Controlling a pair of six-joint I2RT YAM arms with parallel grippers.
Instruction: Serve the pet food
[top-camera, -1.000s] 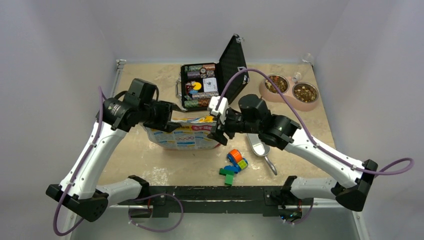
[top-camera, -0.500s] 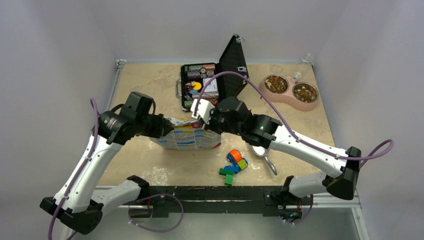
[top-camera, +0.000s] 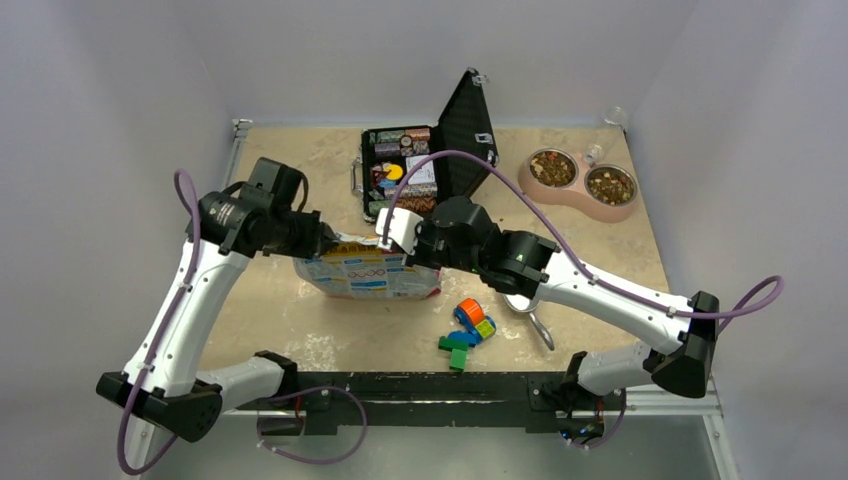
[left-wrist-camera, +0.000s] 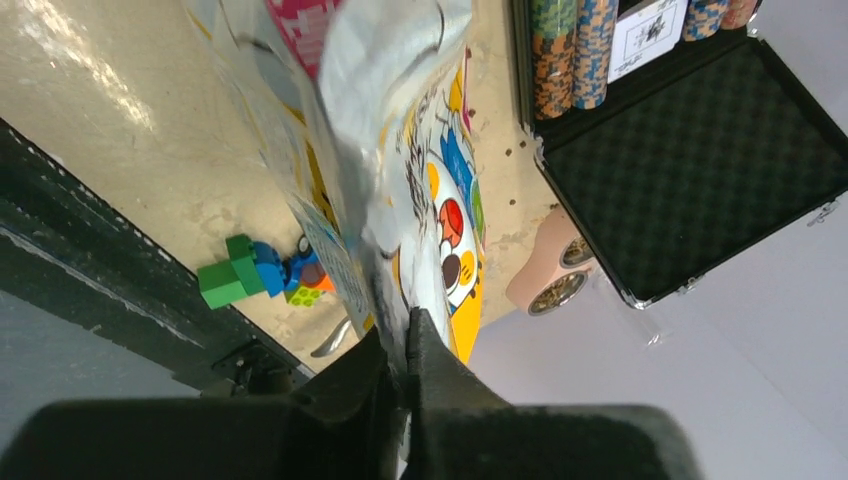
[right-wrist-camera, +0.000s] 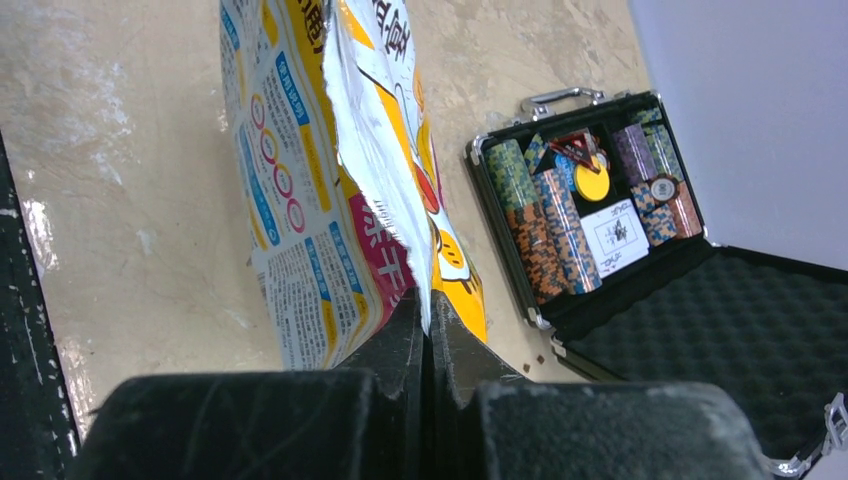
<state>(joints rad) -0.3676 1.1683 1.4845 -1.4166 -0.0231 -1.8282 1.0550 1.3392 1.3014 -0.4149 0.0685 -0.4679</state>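
Pet food (top-camera: 553, 168) shows as brown kibble in both cups of a pink double bowl (top-camera: 578, 197), which sits at about 2 o'clock from the middle of the desk (top-camera: 280, 160), well apart from both arms. A printed bag (top-camera: 368, 276) stands near the middle of the desk, and both claws hold it by its top edge. The left claw (left-wrist-camera: 404, 345) is closed on the crinkled edge toward the bag's 9 o'clock end, the film pinched flat between its dark fingers (left-wrist-camera: 450, 385). The right claw (right-wrist-camera: 428, 312) is closed on the same edge further toward 3 o'clock, its tips pressed together with only the thin film between them. Whether the bag's mouth is open, or how much kibble lies inside, cannot be told from any view. An open black case (top-camera: 398, 172) filled with stacked chips lies at 12 o'clock from the bag, just beyond it, with its lid raised on the 3 o'clock side. At roughly 5 o'clock from the bag lie an orange roll (top-camera: 468, 311), a many-coloured cube (top-camera: 484, 327) and blue and green blocks (top-camera: 457, 346), close together. What looks like a metal scoop (top-camera: 539, 327) lies at 4 o'clock, partly hidden under the right arm.
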